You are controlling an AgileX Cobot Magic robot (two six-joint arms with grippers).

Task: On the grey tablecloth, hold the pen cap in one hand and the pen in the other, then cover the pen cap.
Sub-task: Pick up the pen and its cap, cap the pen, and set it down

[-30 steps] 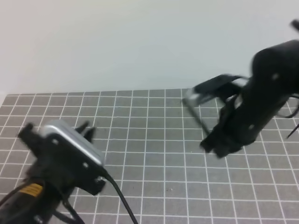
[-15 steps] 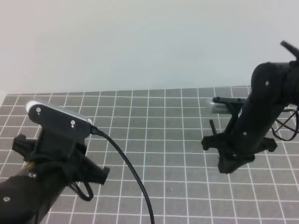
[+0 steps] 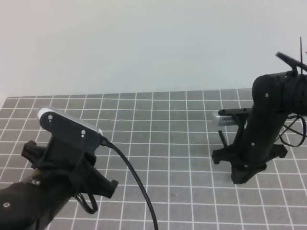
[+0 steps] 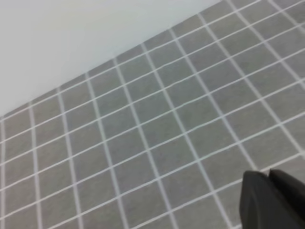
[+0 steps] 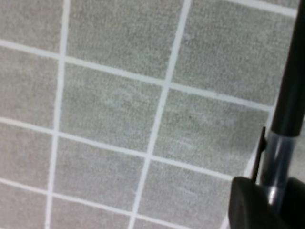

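The left arm (image 3: 33, 201) comes in low at the near left over the gridded grey cloth (image 3: 163, 143). It carries a silver-topped camera (image 3: 69, 127), and a black cable (image 3: 136, 184) trails from it toward the near edge. In the high view the camera mount hides the left gripper. In the left wrist view the left gripper (image 4: 269, 193) shows at the bottom right corner as two dark fingers pressed side by side, so the jaws are together. Whether anything is pinched between them cannot be told. Beyond the fingers there is only cloth, running back to a pale wall (image 4: 71, 33).

The right arm (image 3: 268, 120) stands over the cloth at the right, bent down, with its own silver camera (image 3: 228, 118) facing the middle. The pen (image 3: 221, 138) sticks up as a thin black line from the low end of that arm, just left of its body. In the right wrist view the right gripper (image 5: 264, 202) has its jaws clamped on the pen (image 5: 291, 81). The black barrel runs up the right edge of that view, with a clear section and a thin black strip just above the grip. The pen is held clear of the cloth.
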